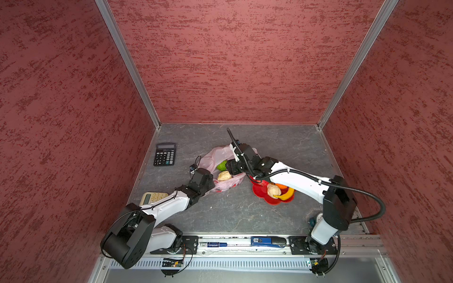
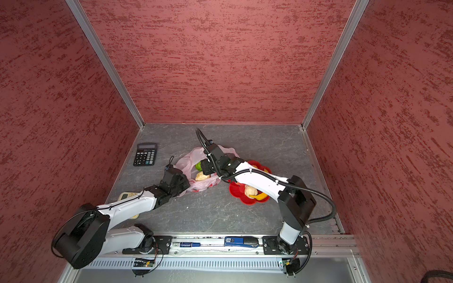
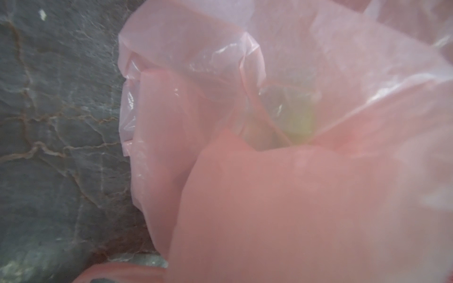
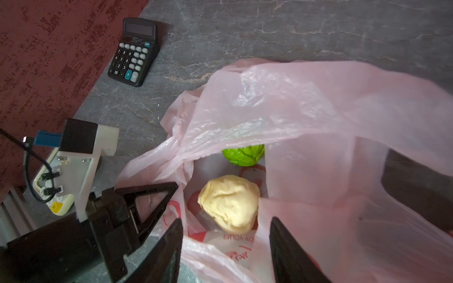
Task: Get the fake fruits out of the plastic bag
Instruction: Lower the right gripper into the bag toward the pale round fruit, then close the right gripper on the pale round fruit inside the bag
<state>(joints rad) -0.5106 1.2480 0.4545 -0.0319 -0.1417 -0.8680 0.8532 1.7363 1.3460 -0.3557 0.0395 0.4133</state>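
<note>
2 fingers (image 4: 169,252) spread; cream fruit (image 4: 230,203), green ball (image 4: 244,154) inside bag (image 4: 318,117).

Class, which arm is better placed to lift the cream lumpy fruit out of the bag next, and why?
Right. The right claw hangs open over the cream fruit inside the plastic bag; the left claw is shut on its rim, apparently holding it open.

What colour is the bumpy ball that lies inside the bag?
The ball is bright green; the right wrist view shows it best.

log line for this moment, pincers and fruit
left pincer: shut on plastic bag | right pincer: open over cream lump | in bag: cream lump, green ball
</note>
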